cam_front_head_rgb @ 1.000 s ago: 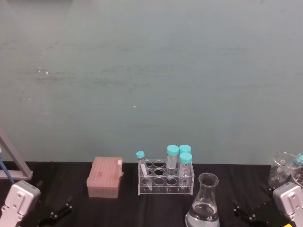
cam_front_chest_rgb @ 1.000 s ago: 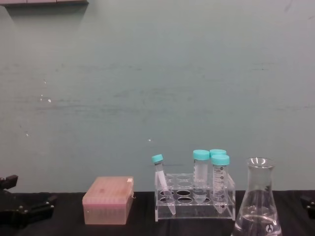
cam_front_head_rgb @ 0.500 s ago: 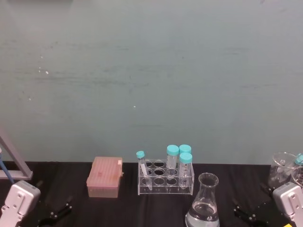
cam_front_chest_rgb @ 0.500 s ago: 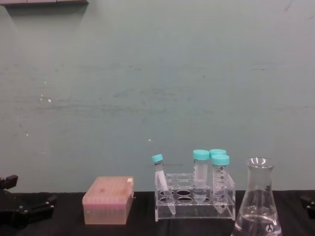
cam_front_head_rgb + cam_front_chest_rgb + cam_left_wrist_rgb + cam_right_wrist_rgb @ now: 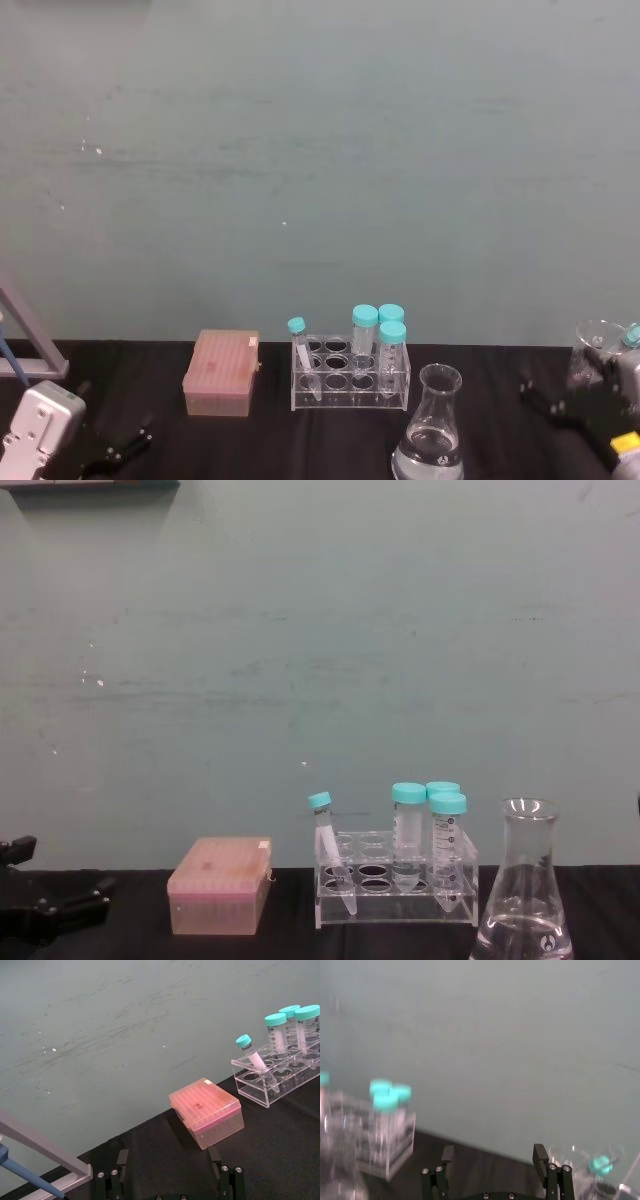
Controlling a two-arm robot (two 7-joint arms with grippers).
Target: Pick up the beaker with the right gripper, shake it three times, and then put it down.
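Note:
The beaker is a clear conical flask with a little clear liquid, standing upright on the black table just right of the tube rack; it also rises at the lower right of the chest view. My right gripper hovers to the right of it, apart from it, with nothing held. The right wrist view shows the right gripper open, two black fingers spread wide. My left gripper rests low at the table's left, open, also seen in the left wrist view.
A clear tube rack with teal-capped tubes stands mid-table, also in the chest view. A pink tip box sits left of it. Other glassware stands at the far right behind my right gripper. A grey stand leans at the far left.
My right gripper has risen and swung to the right in the lower right corner of the head view, leaving the chest view's right edge. Beaker, rack and left arm have not moved.

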